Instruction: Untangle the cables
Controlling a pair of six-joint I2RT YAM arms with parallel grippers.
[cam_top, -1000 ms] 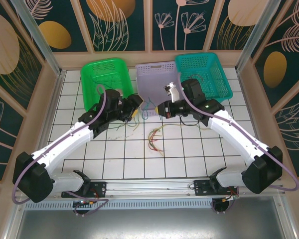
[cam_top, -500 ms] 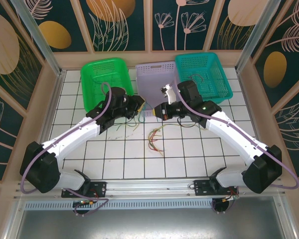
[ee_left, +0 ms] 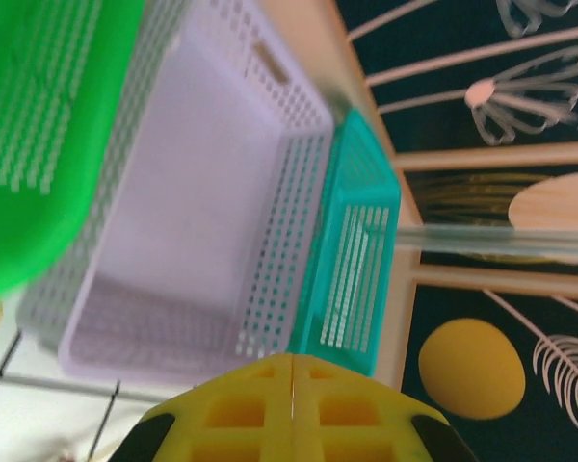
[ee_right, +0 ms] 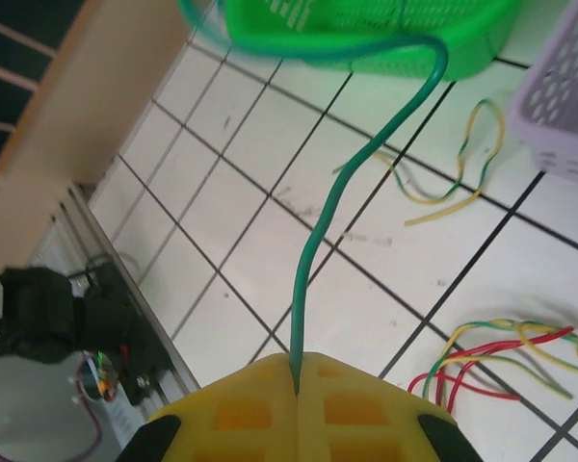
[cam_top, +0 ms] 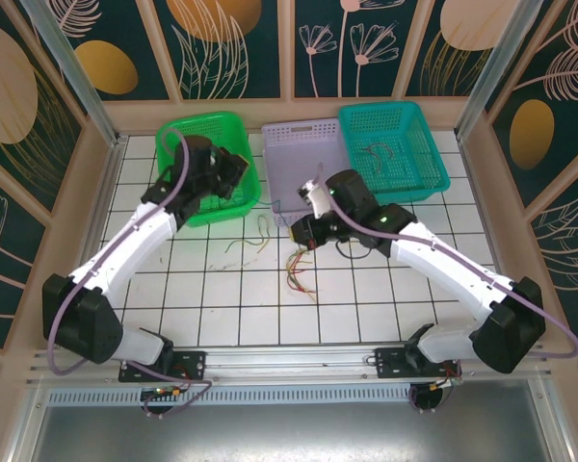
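Note:
The cables lie on the white tiles. A red, yellow and green bundle (cam_top: pixel 299 269) (ee_right: pixel 501 361) sits mid-table, and a loose yellow-green cable (cam_top: pixel 246 245) (ee_right: pixel 453 173) lies left of it. My right gripper (cam_top: pixel 302 231) (ee_right: pixel 297 361) hovers high behind the bundle, shut on one end of a green cable (ee_right: pixel 337 202). That cable arcs up towards the green basket (ee_right: pixel 366 29). My left gripper (cam_top: pixel 233 171) (ee_left: pixel 291 371) hangs over the green basket (cam_top: pixel 202 120) with its jaws pressed together. Only a thin pale line shows in their seam.
A lilac basket (cam_top: pixel 303 130) (ee_left: pixel 202 192) stands at the back centre. A teal basket (cam_top: pixel 380 108) (ee_left: pixel 352 260) beside it holds a dark cable (cam_top: pixel 376 154). A dark cable (cam_top: pixel 352 248) of my own hangs under the right arm. Wooden walls ring the table.
My left gripper has closed and swung back-left from beside the right gripper to over the green basket. The right gripper has shifted slightly left and nearer, still gripping the green cable.

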